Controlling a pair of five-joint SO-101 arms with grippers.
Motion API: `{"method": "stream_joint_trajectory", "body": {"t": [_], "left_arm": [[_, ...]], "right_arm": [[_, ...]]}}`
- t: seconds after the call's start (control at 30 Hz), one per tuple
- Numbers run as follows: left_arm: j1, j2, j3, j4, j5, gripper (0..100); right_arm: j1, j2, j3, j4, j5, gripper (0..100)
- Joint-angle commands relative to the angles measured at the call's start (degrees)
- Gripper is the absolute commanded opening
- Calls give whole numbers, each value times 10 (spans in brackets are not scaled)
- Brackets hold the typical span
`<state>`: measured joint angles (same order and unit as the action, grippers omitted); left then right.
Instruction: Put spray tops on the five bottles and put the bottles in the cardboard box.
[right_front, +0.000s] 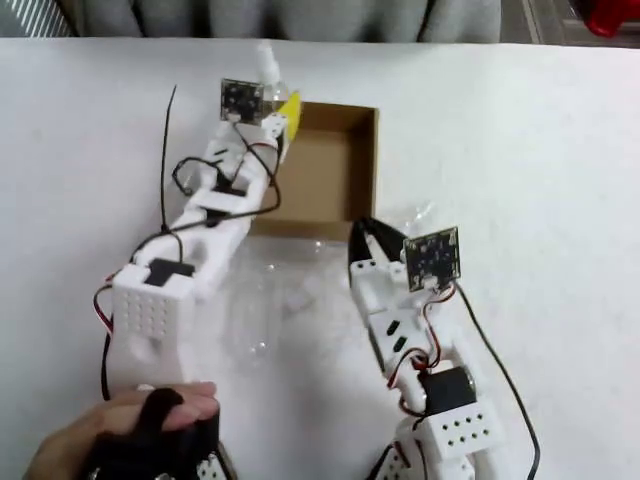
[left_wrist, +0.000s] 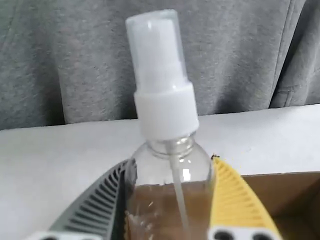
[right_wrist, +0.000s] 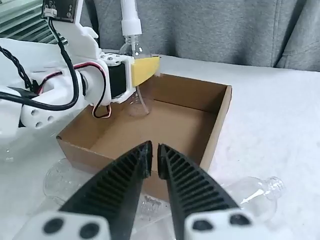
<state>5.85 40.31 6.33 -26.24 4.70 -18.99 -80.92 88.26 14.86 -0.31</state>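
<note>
Left fingers (left_wrist: 235, 195) clamped on capped bottle (left_wrist: 160, 195), upright at box (right_front: 330, 175) far-left corner. Risk: release here, bottle strikes box wall, tips out onto desk (right_front: 520, 130). Smooth plastic may slip if grip loosens. Right fingers (right_wrist: 192, 192) together, near box front. Uncapped bottle (right_wrist: 257, 192) lies beside; may roll if nudged.

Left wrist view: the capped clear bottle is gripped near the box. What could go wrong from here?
1. The clear plastic bottle with a white spray top, held in the left gripper, is at the brown cardboard box's far corner; released there, it may catch the wall or fall outside.
2. The right gripper is near an uncapped clear bottle lying by the box; a sweep could roll it away.
</note>
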Motion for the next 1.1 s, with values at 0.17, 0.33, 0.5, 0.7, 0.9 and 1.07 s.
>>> {"method": "stream_joint_trajectory", "body": {"t": [0.17, 0.33, 0.5, 0.7, 0.9, 1.07], "left_arm": [[0, -15, -35, -17, -8, 30], [0, -15, -34, -6, -3, 189], [0, -15, -34, 20, 3, 260], [-1, -15, -29, 24, 15, 264], [-1, -22, -1, 20, 13, 264], [-1, -22, 8, 23, 13, 264]], "right_arm": [[-7, -8, -7, -12, -5, 16], [-7, -8, -7, -12, -5, 16], [-7, -8, -7, -13, -5, 16], [-7, -8, -7, -14, -5, 16], [-7, -8, -7, -14, -5, 16], [-7, -8, -7, -14, -5, 16]]}}
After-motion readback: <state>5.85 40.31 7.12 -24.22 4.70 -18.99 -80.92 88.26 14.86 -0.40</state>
